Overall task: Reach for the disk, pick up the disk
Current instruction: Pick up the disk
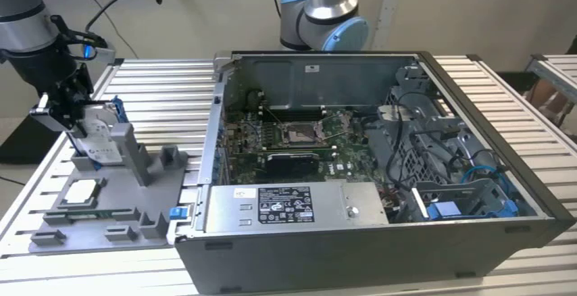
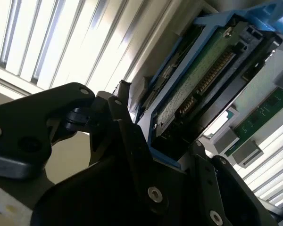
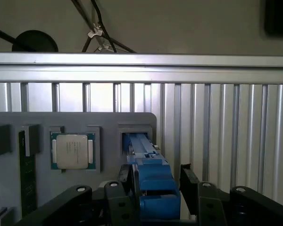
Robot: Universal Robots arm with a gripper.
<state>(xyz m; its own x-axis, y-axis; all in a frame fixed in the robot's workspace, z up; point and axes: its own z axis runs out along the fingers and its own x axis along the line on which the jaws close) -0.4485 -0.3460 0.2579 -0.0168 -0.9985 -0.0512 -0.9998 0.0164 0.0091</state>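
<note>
The disk (image 1: pixel 101 140), silver-grey with a white label and a blue bracket, stands on edge in a slot of the grey fixture plate (image 1: pixel 117 208) at the exterior view's left. My gripper (image 1: pixel 72 117) comes down on its upper part. In the first wrist view the disk's blue edge (image 3: pixel 148 165) runs from the slot up between the black fingers (image 3: pixel 188 181), which stand open on both its sides. The second wrist view shows the disk's green circuit board and connector (image 2: pixel 198 89) between the same fingers (image 2: pixel 127 127).
An open computer case (image 1: pixel 379 174) fills the middle and right of the slatted metal table (image 1: pixel 162 86). On the fixture plate lie a square silver chip (image 1: pixel 81 191) and a memory stick (image 3: pixel 27 174). A second arm's base (image 1: pixel 320 19) stands behind the case.
</note>
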